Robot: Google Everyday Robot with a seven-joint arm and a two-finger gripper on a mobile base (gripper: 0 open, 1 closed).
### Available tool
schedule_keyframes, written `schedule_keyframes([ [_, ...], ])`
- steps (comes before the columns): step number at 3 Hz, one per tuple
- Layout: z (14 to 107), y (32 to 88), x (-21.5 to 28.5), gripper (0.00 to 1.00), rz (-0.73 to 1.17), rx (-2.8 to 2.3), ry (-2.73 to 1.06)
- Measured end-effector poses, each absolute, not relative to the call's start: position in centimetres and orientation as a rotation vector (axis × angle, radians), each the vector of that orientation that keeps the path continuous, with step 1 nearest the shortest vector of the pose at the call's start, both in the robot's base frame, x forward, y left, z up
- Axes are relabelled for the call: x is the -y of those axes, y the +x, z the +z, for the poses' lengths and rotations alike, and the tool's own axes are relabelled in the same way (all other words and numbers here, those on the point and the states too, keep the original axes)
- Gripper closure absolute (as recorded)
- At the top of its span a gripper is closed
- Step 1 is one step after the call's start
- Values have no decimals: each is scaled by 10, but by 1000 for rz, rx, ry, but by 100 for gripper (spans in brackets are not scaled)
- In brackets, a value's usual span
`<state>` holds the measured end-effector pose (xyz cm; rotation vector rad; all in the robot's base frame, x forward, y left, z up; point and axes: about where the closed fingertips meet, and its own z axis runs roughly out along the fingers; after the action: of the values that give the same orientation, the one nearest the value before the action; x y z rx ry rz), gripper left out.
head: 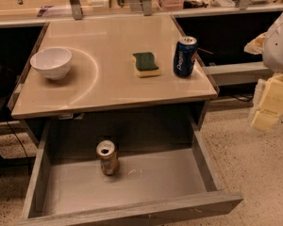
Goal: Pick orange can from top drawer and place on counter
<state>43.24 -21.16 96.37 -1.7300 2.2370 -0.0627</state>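
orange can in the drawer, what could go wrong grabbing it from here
The orange can stands upright near the middle of the top drawer, clear of the counter edge; a reach could topple it. The gripper hangs right of the drawer, so swinging in low might clip its right wall.
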Motion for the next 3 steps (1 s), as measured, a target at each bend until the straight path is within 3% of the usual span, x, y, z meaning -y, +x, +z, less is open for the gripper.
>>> schedule_keyframes([
  [3, 845, 391, 128, 0, 407, -2191, -1770],
])
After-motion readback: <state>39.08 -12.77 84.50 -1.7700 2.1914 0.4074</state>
